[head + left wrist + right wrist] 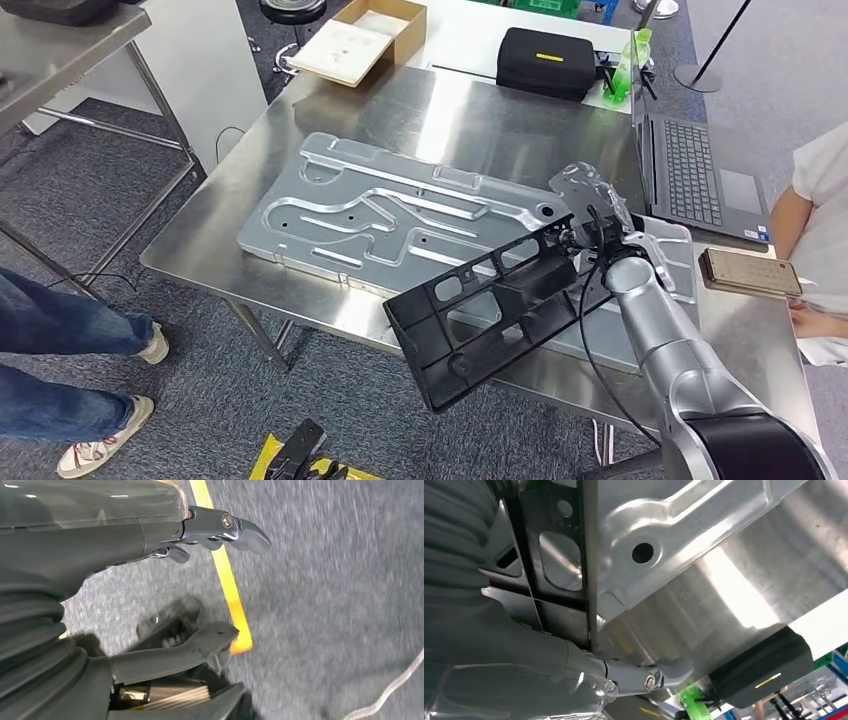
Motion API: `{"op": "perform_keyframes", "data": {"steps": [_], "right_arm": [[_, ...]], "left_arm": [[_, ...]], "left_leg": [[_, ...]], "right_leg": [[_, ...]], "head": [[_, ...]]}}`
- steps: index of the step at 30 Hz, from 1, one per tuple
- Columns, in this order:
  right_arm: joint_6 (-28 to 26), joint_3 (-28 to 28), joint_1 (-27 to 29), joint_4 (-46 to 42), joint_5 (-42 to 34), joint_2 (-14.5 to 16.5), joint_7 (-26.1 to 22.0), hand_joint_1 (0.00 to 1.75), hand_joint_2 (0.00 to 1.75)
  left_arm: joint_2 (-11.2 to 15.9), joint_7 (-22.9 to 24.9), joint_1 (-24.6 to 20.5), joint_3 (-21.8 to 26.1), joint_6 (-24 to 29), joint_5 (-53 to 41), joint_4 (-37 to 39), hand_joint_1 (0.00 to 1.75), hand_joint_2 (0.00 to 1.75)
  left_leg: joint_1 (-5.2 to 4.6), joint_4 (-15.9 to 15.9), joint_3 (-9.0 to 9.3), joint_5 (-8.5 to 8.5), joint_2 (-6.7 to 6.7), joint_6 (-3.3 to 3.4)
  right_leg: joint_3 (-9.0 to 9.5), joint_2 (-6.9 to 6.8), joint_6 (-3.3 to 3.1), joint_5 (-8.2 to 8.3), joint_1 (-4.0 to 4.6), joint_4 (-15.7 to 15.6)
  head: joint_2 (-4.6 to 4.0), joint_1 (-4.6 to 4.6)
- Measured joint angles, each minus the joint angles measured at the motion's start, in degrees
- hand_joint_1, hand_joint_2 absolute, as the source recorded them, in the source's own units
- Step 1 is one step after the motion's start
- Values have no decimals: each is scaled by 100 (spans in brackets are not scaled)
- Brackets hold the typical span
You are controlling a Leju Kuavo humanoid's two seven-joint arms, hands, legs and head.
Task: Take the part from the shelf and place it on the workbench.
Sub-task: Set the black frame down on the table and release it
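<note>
Head view. My right hand (590,235) grips one end of the black part (495,310), a flat, open-framed panel with cut-out windows. It hangs tilted over the near edge of the steel table (470,110), its far end above the large stamped metal plate (400,215) and its free end jutting out past the table toward the floor. I judge the part light and stiff, probably moulded plastic; held at one end it will lever against my fingers, so a grip on a solid rib beside a window suits better than one on a thin edge. At the table's far end stand an open cardboard box (365,40), holding what looks like a pale flat sheet, and a closed black case (547,62); a laptop (700,175) lies to the right.

Left wrist view. My left hand (200,580) hangs over grey carpet crossed by a yellow line (225,575); its fingers (240,530) are apart and hold nothing.

Right wrist view. My fingers (644,677) are closed on the part's edge, its frame lying just above the plate, whether touching I cannot tell.
</note>
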Motion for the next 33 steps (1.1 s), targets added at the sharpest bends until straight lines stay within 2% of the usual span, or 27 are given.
{"op": "perform_keyframes", "data": {"steps": [1,3,5,6,7,8,9,10,11,12,14,16,18,20,21,22,24,26,27,28,30,31,33], "right_arm": [[33,1,-2,13,-8,3,8,0,175],[135,2,-15,72,-17,9,40,0,175],[252,2,-18,168,-19,4,80,0,175],[305,2,-5,217,-18,-2,94,0,175],[361,3,5,268,-15,-12,101,0,175],[420,8,11,315,-11,-25,104,0,175],[479,19,8,357,-8,-41,102,0,175],[541,33,-3,400,-5,-60,95,0,175],[594,50,-19,435,1,-89,86,0,131],[639,69,-32,469,10,-117,78,0,87],[644,108,-46,537,55,-192,71,0,0],[348,137,-27,594,165,-261,60,0,0],[-269,139,14,617,313,-295,-1,0,87],[-834,124,89,619,497,-298,-26,0,175],[-943,117,129,619,602,-297,21,0,175],[-933,116,160,621,702,-297,94,0,175],[-795,119,180,626,806,-298,205,0,175],[-761,121,181,631,828,-298,225,0,175],[-781,122,184,633,843,-296,238,0,131],[-1002,85,189,617,847,-290,204,0,131],[-1789,-70,236,499,881,-270,33,0,131],[-2288,-185,284,388,938,-260,-91,0,175],[-2946,-389,437,92,1304,-230,-247,0,175]], "left_arm": [[-1,-2,-4,0,4,2,0,0,0],[6,-4,-12,0,11,12,0,0,87],[19,-4,-2,0,14,23,0,0,175],[28,-4,13,0,14,26,0,0,175],[37,-4,27,0,13,26,0,0,175],[45,-4,36,0,13,26,0,0,175],[53,-4,38,0,10,26,0,0,131],[56,-5,34,0,6,27,0,0,87],[59,-7,27,0,2,29,0,0,44],[62,-10,28,0,-1,30,0,0,0],[67,-21,34,0,4,32,0,0,0],[69,-34,31,0,25,35,0,0,0],[69,-44,15,0,48,39,0,0,0],[69,-45,14,0,72,40,0,0,0],[69,-46,18,0,84,41,0,0,0],[69,-46,22,0,93,42,0,0,0],[69,-48,27,0,99,44,0,0,0],[69,-48,26,0,100,45,0,0,0],[69,-48,20,0,104,46,0,0,0],[67,-49,16,0,111,50,0,0,0],[53,-50,11,0,133,66,0,0,0],[42,-51,14,0,142,74,0,0,0],[25,-58,19,-1,151,81,0,0,0]], "left_leg": [[-7,43,-8,-48,-1,-18],[-10,475,-206,-296,0,-53],[9,1191,-597,-568,2,-99],[24,1423,-747,-592,3,-129],[42,1456,-805,-507,4,-159],[64,1277,-754,-322,5,-191],[93,938,-623,-89,4,-226],[109,614,-479,65,-3,-257],[120,370,-376,148,-9,-251],[119,246,-334,157,-12,-228],[93,232,-352,112,-9,-128],[89,211,-344,129,-3,-49],[96,184,-330,145,-1,11],[83,180,-327,140,-1,38],[75,180,-324,136,-1,46],[68,180,-318,131,-1,51],[61,180,-309,127,-1,54],[60,180,-307,127,-1,54],[59,180,-304,127,-1,54],[58,172,-304,130,-2,33],[66,137,-289,140,-3,-37],[69,117,-280,141,-2,-85],[71,216,-298,37,2,-132]], "right_leg": [[62,-7,-6,23,-23,-84],[176,-35,-13,64,-73,-220],[188,-51,-22,55,-79,-227],[183,-51,-18,41,-88,-212],[177,-44,-5,22,-104,-185],[171,-32,19,-9,-127,-141],[161,-17,54,-55,-152,-74],[132,-1,101,-109,-161,10],[89,16,145,-159,-162,100],[43,31,186,-193,-157,172],[-15,55,240,-204,-156,221],[-42,60,284,-255,-182,277],[-221,60,326,-489,-203,666],[-572,62,352,-783,-209,1351],[-717,62,355,-841,-210,1608],[-792,62,349,-812,-209,1713],[-797,62,333,-682,-208,1659],[-764,62,326,-618,-208,1575],[-640,61,307,-482,-205,1316],[-477,61,275,-345,-179,961],[-160,66,200,-95,-117,278],[-97,69,162,-77,-105,146],[-29,64,100,-32,-121,47]], "head": [[0,1],[0,-1],[0,-3],[0,-3],[0,-2],[0,-3],[0,-3],[0,-4],[0,-5],[0,-6],[0,-10],[0,-10],[0,-8],[0,-9],[0,-8],[0,-8],[0,-8],[0,-9],[0,-10],[0,-10],[0,-10],[0,-11],[0,-14]]}}
